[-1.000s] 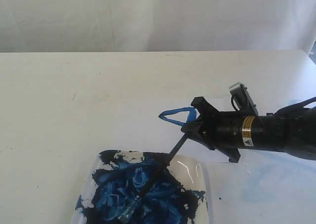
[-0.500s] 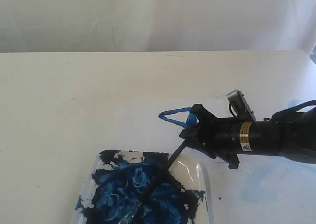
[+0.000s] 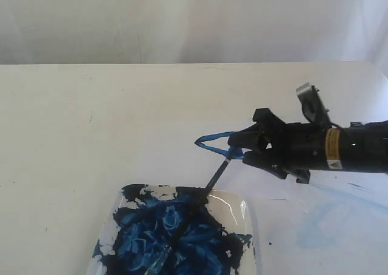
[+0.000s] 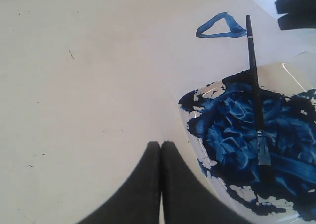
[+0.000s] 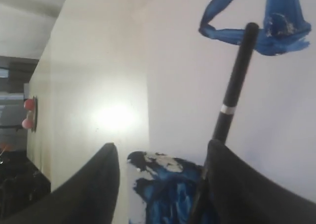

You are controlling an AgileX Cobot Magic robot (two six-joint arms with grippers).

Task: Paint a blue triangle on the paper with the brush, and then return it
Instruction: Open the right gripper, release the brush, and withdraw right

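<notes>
The blue triangle (image 3: 217, 143) (image 4: 219, 26) (image 5: 252, 26) is painted on the white paper (image 3: 203, 160) (image 5: 182, 71), its tip to the left. The brush (image 3: 209, 187) (image 4: 253, 81) (image 5: 236, 83) lies free: its bristles are in the dark blue paint and its handle leans over the tray rim toward the triangle. My right gripper (image 3: 237, 151) (image 5: 163, 147) is open just right of the handle's end, and I see nothing held between its fingers. My left gripper (image 4: 161, 144) is shut and empty beside the tray; the exterior view does not show it.
The paint tray (image 3: 245, 211) (image 4: 296, 71), full of dark blue paint, stands at the front, partly cut off by the frame. Pale blue smears (image 3: 327, 226) mark the surface at the right. The cream table (image 3: 91, 123) reaches back to a white curtain.
My right gripper opened, let go of the brush and drew back to the right. The brush stayed leaning on the tray rim with its bristles in the paint.
</notes>
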